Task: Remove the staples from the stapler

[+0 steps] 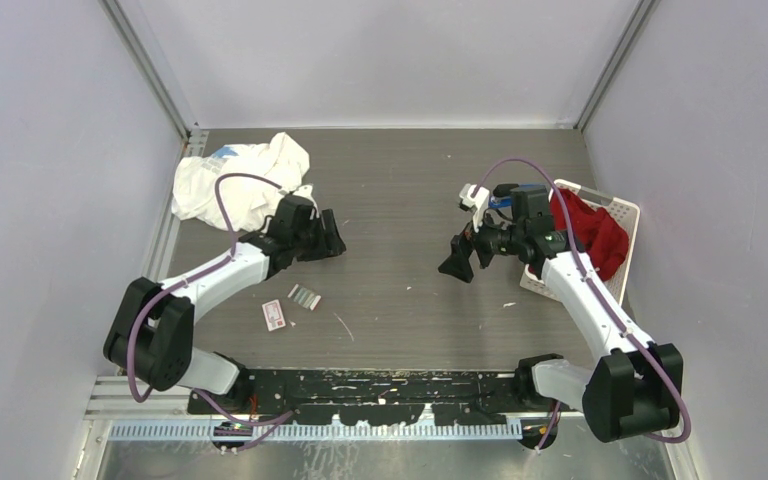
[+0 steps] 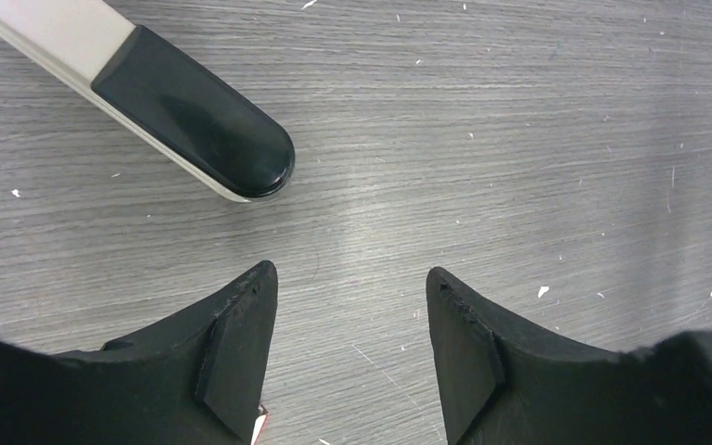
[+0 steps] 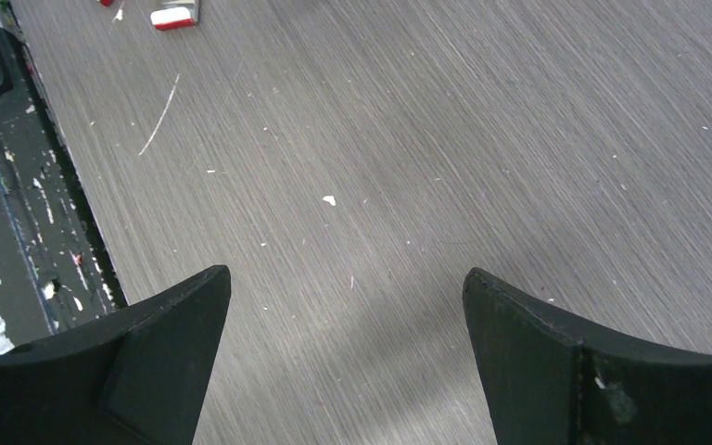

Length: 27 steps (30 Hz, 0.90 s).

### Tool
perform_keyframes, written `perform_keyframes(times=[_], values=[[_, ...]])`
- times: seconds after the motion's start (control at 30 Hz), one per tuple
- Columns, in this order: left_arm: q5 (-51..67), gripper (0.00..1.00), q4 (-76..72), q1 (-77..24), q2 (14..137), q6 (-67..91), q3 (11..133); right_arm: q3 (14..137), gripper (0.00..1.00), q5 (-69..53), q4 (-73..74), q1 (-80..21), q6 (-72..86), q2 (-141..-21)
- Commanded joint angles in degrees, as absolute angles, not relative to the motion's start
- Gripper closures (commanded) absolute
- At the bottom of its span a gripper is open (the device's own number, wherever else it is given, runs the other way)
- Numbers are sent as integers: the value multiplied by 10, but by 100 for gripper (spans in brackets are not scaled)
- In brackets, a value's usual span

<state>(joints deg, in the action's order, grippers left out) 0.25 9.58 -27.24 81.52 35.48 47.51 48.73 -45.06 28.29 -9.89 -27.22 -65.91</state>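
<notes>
Left pincer point(image 2: 352, 278) spread, nothing between its fingers, over the bare desk point(image 2: 519, 139); the stapler point(image 2: 185, 116), black-tipped with a pale body, lies flat ahead and to the left of it, apart from both fingers; right pincer point(image 3: 348, 278) spread wide over the desk, empty; the staples point(image 1: 305, 296), short grey strips, lie on the desk near the left arm, just beside a small white-and-red box point(image 1: 274, 316); white cloth point(image 1: 240, 180) at far left; basket point(image 1: 628, 212) holding a red cloth point(image 1: 590, 235) at right.

Stapler point(image 2: 195, 111) with glossy black tip and cream body, laid flat, angled, just ahead-left of the left gripper point(image 2: 350, 278), untouched, staples point(image 1: 305, 297), short silvery-grey strips, laid flat behind that gripper, well apart.
</notes>
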Motion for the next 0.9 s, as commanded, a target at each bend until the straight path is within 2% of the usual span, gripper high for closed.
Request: perform_keyframes(times=[0.0, 0.43, 0.67, 0.87], values=[[25, 40, 78, -269, 794, 330, 486, 508, 0, -496, 270, -98, -257, -643], [40, 41, 65, -270, 768, 302, 471, 516, 0, -512, 292, -126, -265, -677], [23, 41, 36, -268, 706, 334, 419, 526, 0, -514, 309, -126, -279, -702], [-73, 39, 80, -268, 723, 408, 448, 530, 0, -511, 322, -125, -296, -720]])
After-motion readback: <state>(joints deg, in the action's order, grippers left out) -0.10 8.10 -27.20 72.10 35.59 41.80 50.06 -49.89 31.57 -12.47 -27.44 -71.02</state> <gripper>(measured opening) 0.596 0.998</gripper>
